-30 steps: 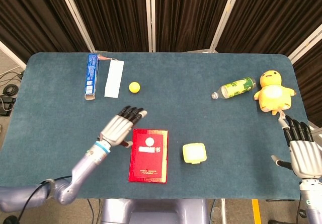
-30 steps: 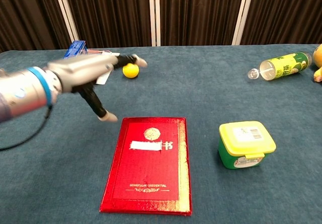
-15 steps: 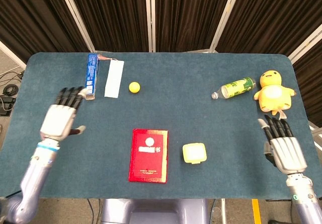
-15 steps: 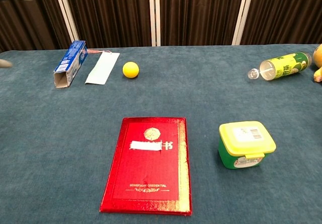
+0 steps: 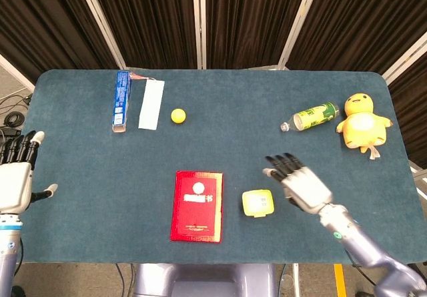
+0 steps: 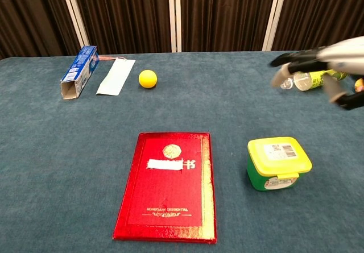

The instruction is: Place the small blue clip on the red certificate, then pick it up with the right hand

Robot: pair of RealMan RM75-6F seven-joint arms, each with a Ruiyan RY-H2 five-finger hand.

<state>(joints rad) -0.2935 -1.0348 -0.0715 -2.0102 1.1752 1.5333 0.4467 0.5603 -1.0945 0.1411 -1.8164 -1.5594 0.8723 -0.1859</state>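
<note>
Blue table (image 5: 80, 197), red certificate (image 5: 197, 205) near front edge

Blue-clothed table (image 5: 80, 177), red certificate (image 5: 197, 205)

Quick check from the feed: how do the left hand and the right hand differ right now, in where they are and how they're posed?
The left hand sits off the table's left edge, fingers pointing up the frame; the right hand is over the table, just right of the yellow-lidded box, fingers angled toward the left. The left hand shows only in the head view; the right hand shows in both. Both are open, fingers apart, holding nothing.
</note>
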